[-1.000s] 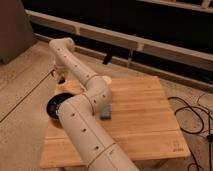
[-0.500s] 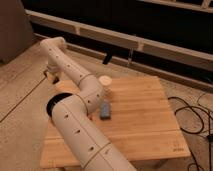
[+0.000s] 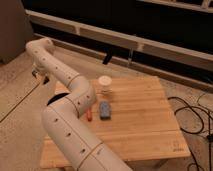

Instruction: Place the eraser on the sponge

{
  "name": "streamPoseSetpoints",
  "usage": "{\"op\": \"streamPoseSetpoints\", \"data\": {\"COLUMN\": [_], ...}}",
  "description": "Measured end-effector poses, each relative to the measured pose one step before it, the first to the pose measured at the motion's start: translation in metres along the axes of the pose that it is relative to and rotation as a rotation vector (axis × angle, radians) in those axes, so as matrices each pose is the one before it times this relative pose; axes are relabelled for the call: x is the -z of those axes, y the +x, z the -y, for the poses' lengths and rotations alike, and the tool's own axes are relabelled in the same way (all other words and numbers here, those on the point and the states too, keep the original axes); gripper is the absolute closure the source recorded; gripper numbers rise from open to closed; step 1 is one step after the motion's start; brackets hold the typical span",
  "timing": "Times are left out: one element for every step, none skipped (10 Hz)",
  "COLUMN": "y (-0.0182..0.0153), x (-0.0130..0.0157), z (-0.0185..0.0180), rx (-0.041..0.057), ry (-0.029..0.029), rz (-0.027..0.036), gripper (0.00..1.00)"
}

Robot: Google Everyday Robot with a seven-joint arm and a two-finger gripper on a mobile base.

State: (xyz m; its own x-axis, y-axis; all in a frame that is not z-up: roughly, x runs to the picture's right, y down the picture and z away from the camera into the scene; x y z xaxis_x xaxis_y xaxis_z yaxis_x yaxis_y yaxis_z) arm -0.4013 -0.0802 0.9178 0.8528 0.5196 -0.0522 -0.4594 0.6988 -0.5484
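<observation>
Swung further left since half a second ago, uncovering more tabletop.

Camera view: pale wooden plank table (image 3: 145,125), smooth and square-edged, on a light wood-look plank floor (image 3: 17,95). Behind it, a dark wall crossed by a light ledge (image 3: 150,46). At right, black cables (image 3: 192,117) looping over the floor.

Off the table's left edge, at the end of the white jointed arm (image 3: 75,100): gripper (image 3: 39,75), over the floor, well apart from the tabletop things. Open or closed, cannot tell.

Mid-table, a flat blue-grey sponge (image 3: 105,110), rectangular. Just left of it, tight against the arm, a small narrow reddish object (image 3: 89,116). Behind the sponge, a white round cup (image 3: 104,84), upright.
</observation>
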Motion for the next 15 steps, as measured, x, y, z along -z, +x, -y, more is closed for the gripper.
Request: {"op": "streamPoseSetpoints", "data": {"y": [-0.00925,-0.00493,-0.00349,-0.00108,-0.0005,-0.00033,0.00012,0.00078,0.00175,0.00532,0.00655,0.00799,0.00541,0.00455,0.00109], "x": [0.00289,0.00012,0.00011,0.0006,0.00013,0.00026,0.00016,-0.00068,-0.00174,-0.00499,-0.00651,-0.00746,-0.00594,-0.005,-0.00196], "z": [-0.00766,-0.00871,-0.01231,-0.00618,-0.0058,-0.00219,0.00006,0.0006,0.00158,0.00391,0.00257,0.00151,-0.00059,-0.00219,-0.00309], "rx": [0.01123,0.00832,0.00575,0.00369,0.00457,0.00172,-0.00027,-0.00179,-0.00525,-0.00839,-0.00583,-0.00407,0.00103,0.00552,0.00824], "ry": [0.02193,0.00994,0.00277,0.00246,0.0019,0.00073,0.00038,-0.00073,-0.00354,-0.00415,-0.00733,-0.01046,-0.01005,-0.01105,-0.00625], "rz": [-0.00081,-0.00313,0.00065,0.00185,0.00058,0.00113,0.00027,-0.00178,-0.00523,-0.01978,-0.02675,-0.03427,-0.02364,-0.02128,-0.01041], "gripper": [1.0,1.0,1.0,1.0,1.0,1.0,1.0,1.0,1.0,1.0,1.0,1.0,1.0,1.0,1.0]}}
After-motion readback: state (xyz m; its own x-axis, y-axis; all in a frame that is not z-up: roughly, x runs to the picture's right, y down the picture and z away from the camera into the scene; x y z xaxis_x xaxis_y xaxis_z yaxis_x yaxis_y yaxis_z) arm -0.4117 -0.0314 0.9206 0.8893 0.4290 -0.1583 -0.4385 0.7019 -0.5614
